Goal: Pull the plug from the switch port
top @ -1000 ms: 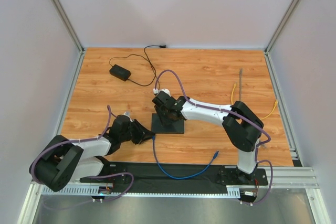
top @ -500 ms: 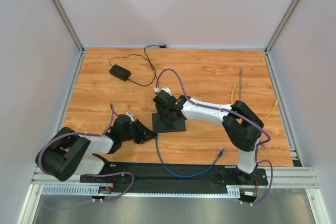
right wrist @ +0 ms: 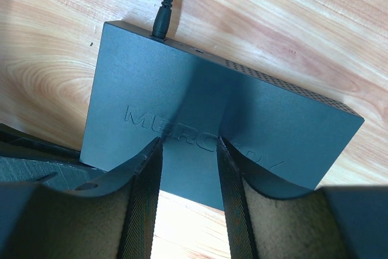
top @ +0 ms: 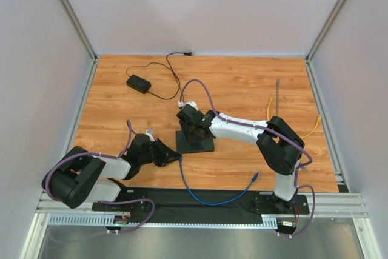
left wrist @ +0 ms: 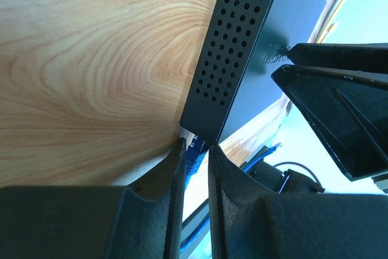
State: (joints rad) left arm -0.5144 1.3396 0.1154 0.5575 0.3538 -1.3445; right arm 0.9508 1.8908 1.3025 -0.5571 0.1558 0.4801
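**Left pincer grips blue plug at corner of switch**

Nearest the arm bases, we see a blue cable (top: 209, 201) looping along the front of the wooden table (top: 242, 83). One end lies loose to the right and the other rises to the near left corner of the switch (right wrist: 242, 113).

At that corner the left pincer (left wrist: 196, 145) reaches in low from the left. Its two black fingers are drawn close together and pinch the plug (left wrist: 193, 159), which shows as a sliver of blue between them. The plug sits right at the switch's edge, beside the perforated side wall. We cannot tell from these views whether it is seated in the port or just clear of it.

The switch lies flat on the table near the middle, a little left of centre. The right pincer (right wrist: 188, 142) comes down on it from above, fingers spread apart, both tips resting on the lid over the raised lettering.

On the far edge of the switch, a black power cord (right wrist: 163, 10) is plugged in near one corner. It runs back across the table towards a small black adapter (top: 138, 83) at the far left. Two yellow cables (top: 269, 107) lie well apart from the switch, near the right wall.
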